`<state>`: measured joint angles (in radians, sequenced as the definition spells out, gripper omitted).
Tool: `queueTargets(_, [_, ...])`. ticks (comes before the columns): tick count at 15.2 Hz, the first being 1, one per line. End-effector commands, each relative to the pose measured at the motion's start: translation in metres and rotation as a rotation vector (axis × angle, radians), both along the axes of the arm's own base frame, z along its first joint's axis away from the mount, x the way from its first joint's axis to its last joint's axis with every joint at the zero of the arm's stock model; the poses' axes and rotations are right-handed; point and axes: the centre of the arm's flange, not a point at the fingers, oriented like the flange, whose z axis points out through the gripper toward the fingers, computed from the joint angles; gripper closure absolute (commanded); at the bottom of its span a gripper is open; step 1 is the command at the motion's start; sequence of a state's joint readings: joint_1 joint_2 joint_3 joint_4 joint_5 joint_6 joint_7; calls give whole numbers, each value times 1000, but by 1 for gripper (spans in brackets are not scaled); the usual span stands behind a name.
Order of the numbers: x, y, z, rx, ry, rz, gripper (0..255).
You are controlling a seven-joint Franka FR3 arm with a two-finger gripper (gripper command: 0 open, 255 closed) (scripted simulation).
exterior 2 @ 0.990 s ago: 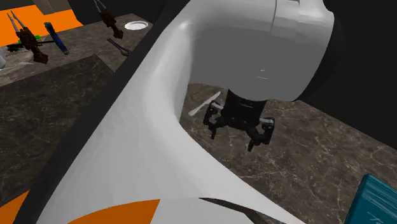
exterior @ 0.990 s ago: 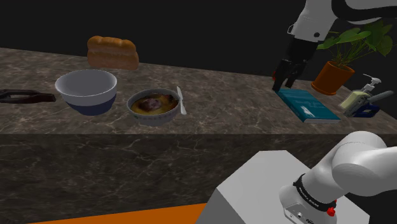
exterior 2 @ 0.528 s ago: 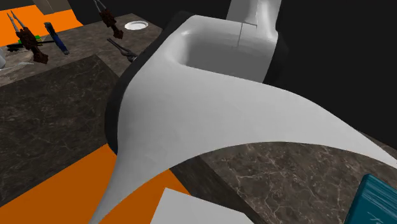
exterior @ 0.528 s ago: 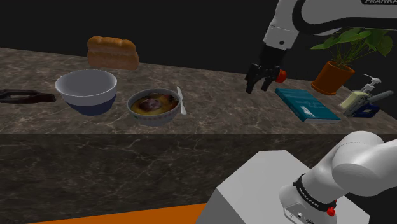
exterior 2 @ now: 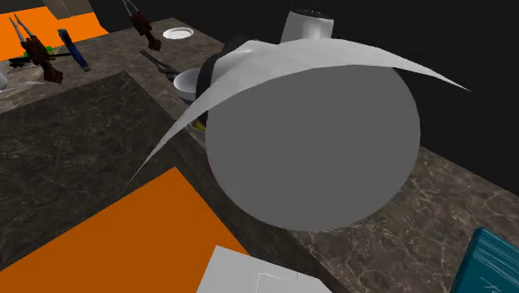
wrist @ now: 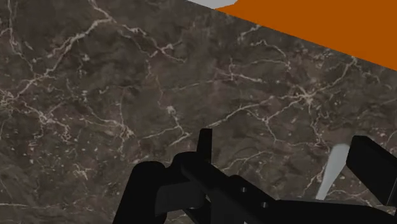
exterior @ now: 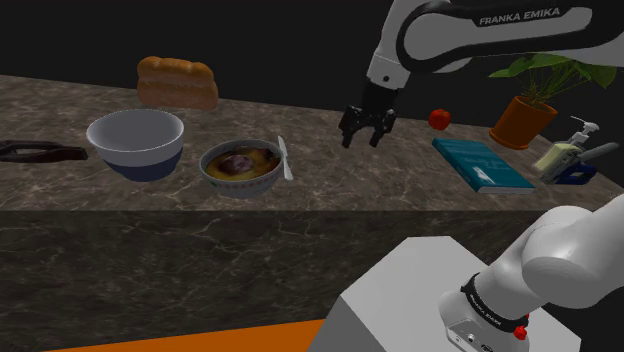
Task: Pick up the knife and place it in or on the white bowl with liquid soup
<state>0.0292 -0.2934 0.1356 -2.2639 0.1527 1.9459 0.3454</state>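
A pale knife [exterior: 284, 157] lies flat on the dark marble counter, right beside the soup bowl [exterior: 240, 167], a greyish bowl with brown and yellow contents. My gripper [exterior: 364, 137] hangs open and empty above the counter, to the right of the knife in the shoulder view and a little farther back. In the wrist view the open gripper [wrist: 286, 159] points down at bare marble, and the pale knife [wrist: 331, 168] shows just inside one finger [wrist: 372, 167]. My arm's white shell [exterior 2: 308, 141] covers most of the second exterior view.
An empty white bowl [exterior: 135, 143], a bread loaf [exterior: 177, 83] and a dark tool [exterior: 35, 151] sit towards the shoulder view's left. A red tomato [exterior: 438, 119], a teal book [exterior: 483, 163], a potted plant [exterior: 522, 120] and a soap dispenser [exterior: 565, 152] stand at its right.
The arm has swung from above the teal book to the shoulder view's left, towards the knife and soup bowl. The gripper stayed open, and the tomato has come into sight behind it.
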Motion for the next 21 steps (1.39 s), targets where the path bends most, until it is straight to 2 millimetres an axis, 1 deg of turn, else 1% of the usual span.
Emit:
queueTargets(1, [18, 7, -11, 5, -10, -26, 0])
queueTargets(9, [102, 35, -57, 24, -45, -126, 0])
queueTargets(17, [189, 55, -98, 43, -79, -225, 0])
queueTargets(18, [190, 55, -99, 44, -79, -226, 0])
queueTargets(21, [191, 57, -114, 44, -79, -226, 0])
